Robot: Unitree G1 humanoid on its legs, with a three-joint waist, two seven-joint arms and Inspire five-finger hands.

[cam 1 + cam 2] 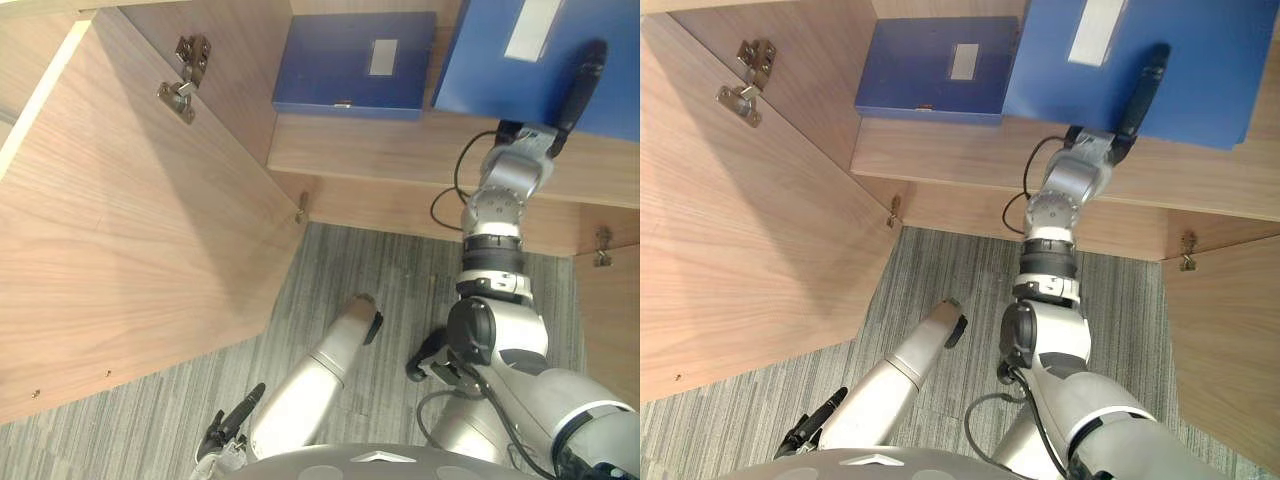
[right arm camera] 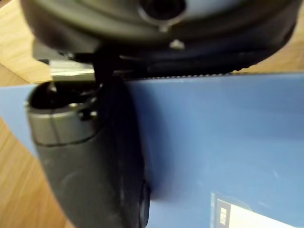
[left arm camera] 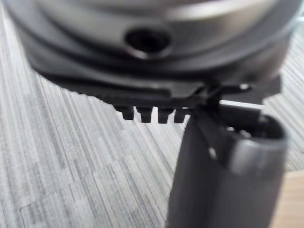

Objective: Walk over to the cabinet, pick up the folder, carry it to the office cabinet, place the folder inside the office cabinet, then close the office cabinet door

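A blue folder (image 1: pixel 500 60) with a white label rests tilted over the front edge of the cabinet shelf (image 1: pixel 400 150). My right hand (image 1: pixel 580 85) is shut on it: the thumb lies flat on the cover (image 2: pixel 228 142), while the fingers are hidden beneath. A second blue folder (image 1: pixel 345 70) lies flat on the same shelf, just left of the held one and apart from my hand. My left hand (image 1: pixel 232 420) hangs low at my side over the carpet, its fingers relaxed and holding nothing.
The left cabinet door (image 1: pixel 130 230) stands wide open, with a metal hinge (image 1: pixel 185 80) on its inner face. A right-hand door (image 1: pixel 1230 350) is open too. Grey striped carpet (image 1: pixel 400 270) lies below the shelf.
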